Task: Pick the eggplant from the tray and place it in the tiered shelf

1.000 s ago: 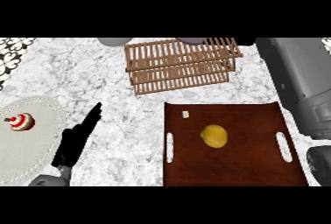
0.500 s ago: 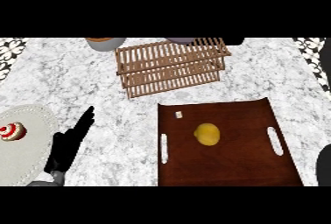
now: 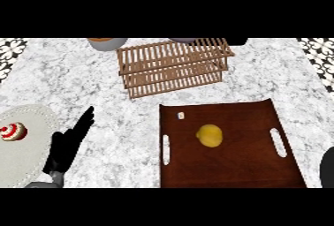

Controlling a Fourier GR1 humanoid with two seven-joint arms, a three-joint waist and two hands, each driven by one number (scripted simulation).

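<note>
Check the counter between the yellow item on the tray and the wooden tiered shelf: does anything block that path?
Nothing visible does. The yellow item lies near a small white cube on the brown tray; only bare tray and marble counter separate it from the wooden shelf beyond the tray's far edge.

Right hand (image 3: 328,167) cut off at frame edge, fingers unseen; bowl (image 3: 106,43) cropped by top.

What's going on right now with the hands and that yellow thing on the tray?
Left hand open, resting beside plate. Right hand's fingers hidden. Yellow item untouched on tray. Shelf path unobstructed.
</note>
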